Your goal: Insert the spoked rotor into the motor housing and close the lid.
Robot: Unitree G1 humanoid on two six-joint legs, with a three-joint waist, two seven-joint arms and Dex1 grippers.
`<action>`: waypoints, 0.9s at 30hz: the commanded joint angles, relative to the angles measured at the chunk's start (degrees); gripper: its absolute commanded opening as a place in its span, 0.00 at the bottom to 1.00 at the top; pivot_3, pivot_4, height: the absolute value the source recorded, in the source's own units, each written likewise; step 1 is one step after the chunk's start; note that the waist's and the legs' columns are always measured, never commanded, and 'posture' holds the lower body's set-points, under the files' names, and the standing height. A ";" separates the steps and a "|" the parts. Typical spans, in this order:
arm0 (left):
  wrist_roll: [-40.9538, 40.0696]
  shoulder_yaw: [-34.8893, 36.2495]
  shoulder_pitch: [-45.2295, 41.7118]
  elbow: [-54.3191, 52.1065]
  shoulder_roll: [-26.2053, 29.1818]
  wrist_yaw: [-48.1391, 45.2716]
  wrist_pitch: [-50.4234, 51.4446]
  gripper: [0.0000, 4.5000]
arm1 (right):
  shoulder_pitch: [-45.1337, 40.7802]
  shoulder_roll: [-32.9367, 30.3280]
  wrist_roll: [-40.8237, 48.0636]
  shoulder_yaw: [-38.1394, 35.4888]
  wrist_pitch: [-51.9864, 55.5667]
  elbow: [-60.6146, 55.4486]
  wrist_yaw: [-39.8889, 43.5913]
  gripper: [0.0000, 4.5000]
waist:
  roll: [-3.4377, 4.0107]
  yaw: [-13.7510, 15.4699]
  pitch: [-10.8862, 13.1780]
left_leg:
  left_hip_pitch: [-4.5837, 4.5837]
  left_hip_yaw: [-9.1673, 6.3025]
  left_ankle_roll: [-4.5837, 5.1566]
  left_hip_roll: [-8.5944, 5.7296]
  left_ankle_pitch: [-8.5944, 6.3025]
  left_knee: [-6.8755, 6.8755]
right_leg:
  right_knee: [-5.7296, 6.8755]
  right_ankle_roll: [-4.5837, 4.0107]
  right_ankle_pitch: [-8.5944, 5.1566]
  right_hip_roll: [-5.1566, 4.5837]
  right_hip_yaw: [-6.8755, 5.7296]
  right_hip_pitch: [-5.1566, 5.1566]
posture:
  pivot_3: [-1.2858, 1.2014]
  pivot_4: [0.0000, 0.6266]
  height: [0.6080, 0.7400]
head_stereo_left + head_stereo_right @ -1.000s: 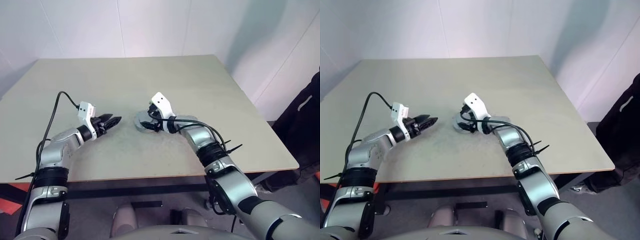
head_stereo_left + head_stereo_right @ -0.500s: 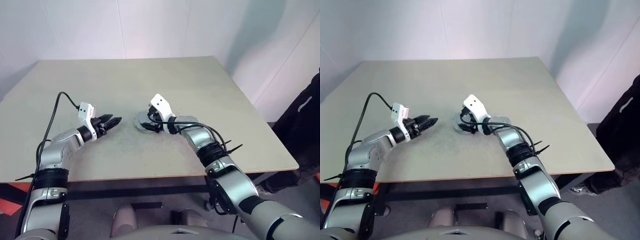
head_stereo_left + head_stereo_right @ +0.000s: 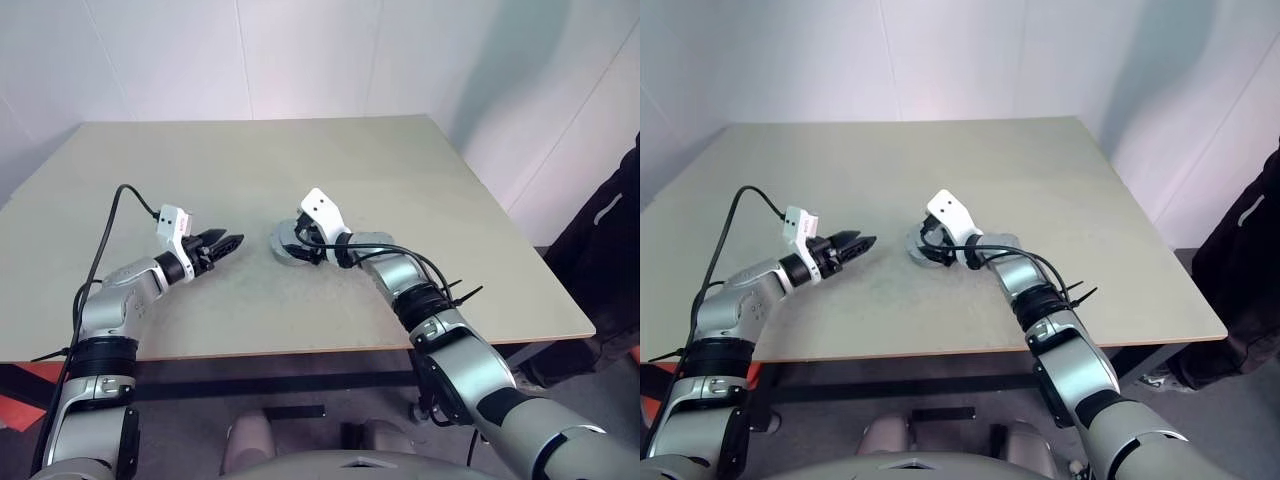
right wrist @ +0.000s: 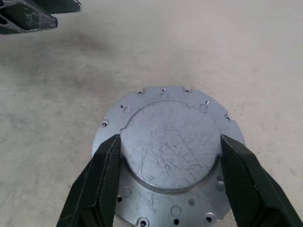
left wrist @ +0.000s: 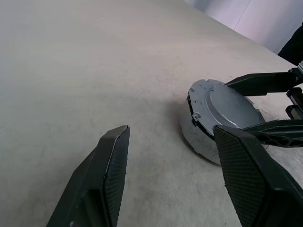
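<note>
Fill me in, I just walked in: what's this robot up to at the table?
It is assembling a small motor on the table. The silvery lid already lies on top of the round housing, and the right gripper reaches over it with a finger on either side of the lid's raised centre; whether they touch it is not clear. The left gripper hangs open and empty above the table, apart from the motor and pointing toward it.

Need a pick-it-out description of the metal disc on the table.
On the beige table, look near the middle, between the right tool's two black fingers. The silver-grey round disc sits there: scratched raised centre, small holes round its rim, the table's one loose part.
</note>
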 commanded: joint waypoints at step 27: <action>-5.89 2.90 -8.88 5.07 -12.25 9.56 8.72 0.39 | 0.59 -3.82 -3.38 3.39 5.09 5.07 3.76 0.68 | 0.10 0.11 -0.09 | -0.04 0.01 0.19 -0.15 -0.11 -0.19 | -0.32 0.11 -0.22 -0.10 0.07 0.33 | 0.52 0.00 1.00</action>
